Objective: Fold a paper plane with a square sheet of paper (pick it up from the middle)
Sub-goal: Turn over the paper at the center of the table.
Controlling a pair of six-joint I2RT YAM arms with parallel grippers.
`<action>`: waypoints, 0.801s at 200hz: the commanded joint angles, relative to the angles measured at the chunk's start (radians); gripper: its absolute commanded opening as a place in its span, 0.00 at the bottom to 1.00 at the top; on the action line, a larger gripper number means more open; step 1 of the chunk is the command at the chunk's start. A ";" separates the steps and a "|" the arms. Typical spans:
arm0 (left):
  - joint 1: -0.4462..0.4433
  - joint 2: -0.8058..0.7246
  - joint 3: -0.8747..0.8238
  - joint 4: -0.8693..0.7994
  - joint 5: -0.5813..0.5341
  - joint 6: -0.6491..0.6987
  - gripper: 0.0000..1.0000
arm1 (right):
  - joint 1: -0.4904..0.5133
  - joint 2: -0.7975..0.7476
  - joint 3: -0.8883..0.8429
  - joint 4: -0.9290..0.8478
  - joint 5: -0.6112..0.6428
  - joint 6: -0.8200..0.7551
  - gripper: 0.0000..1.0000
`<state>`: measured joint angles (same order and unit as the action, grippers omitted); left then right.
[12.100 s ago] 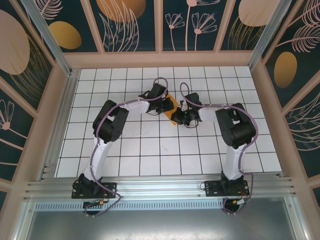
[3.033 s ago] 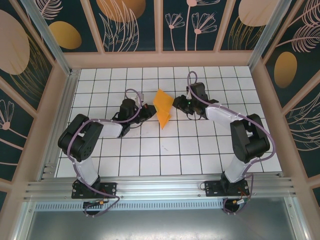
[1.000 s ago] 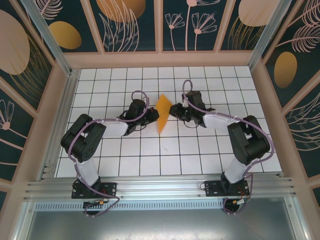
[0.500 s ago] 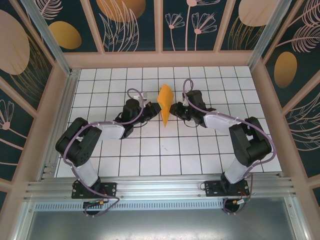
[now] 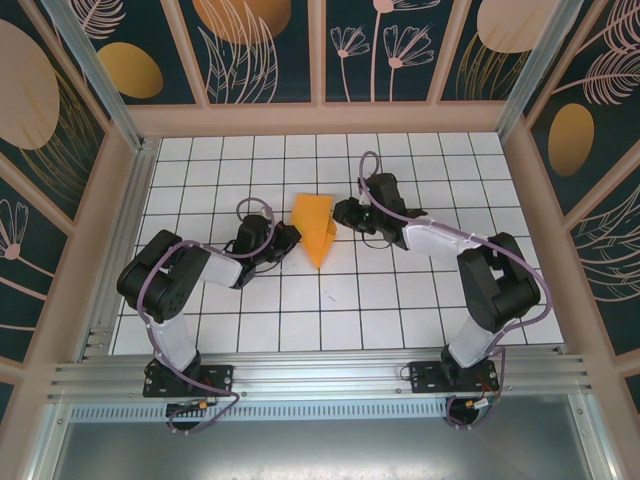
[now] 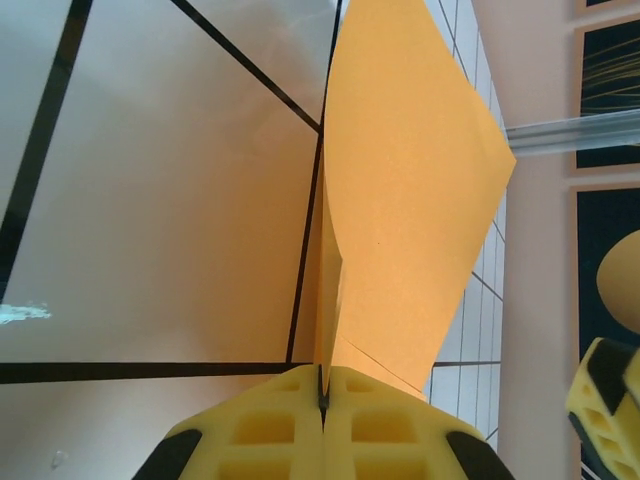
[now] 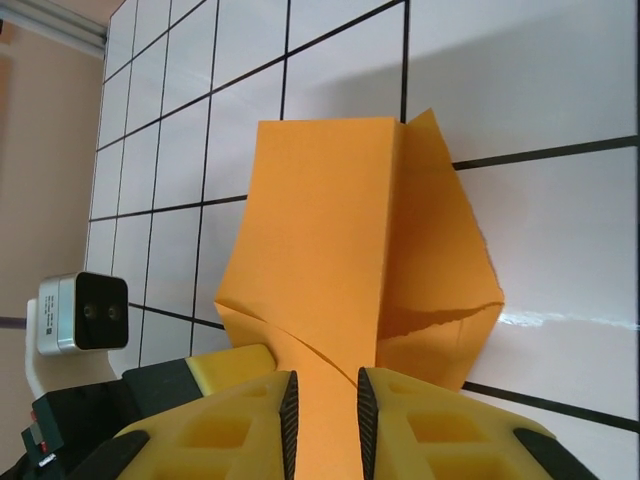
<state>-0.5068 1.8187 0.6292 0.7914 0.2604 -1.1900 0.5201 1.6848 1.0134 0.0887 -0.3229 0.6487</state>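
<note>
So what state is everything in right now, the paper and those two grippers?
orange paper: partly folded and creased, narrowing to a point, not yet a finished plane.
left gripper: shut on the orange paper's edge.
right gripper: jaws slightly apart and empty, with the paper beyond them.

From above I get bright, even light — the white surface [image 5: 400, 300] reads crisp, with only faint soft shadows beside the arms. In my wrist views the tiles look glossy, with a pale glare streak beside the orange paper [image 7: 330, 250], which throws a soft grey shadow — and the yellow fingers [image 6: 280, 395] nearest the lens are slightly soft.
</note>
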 commanded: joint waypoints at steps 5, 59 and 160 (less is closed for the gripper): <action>0.001 0.016 0.036 -0.079 -0.008 0.057 0.03 | 0.021 0.062 0.080 -0.066 -0.029 -0.053 0.24; -0.032 0.036 0.125 -0.215 0.001 0.184 0.03 | 0.057 0.169 0.116 -0.120 -0.097 -0.060 0.21; -0.052 0.095 0.182 -0.265 0.025 0.204 0.04 | 0.032 0.236 0.046 -0.122 -0.106 -0.042 0.17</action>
<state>-0.5503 1.8889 0.7788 0.5488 0.2646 -1.0153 0.5663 1.9060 1.0866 -0.0471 -0.4133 0.6079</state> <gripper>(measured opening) 0.057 0.166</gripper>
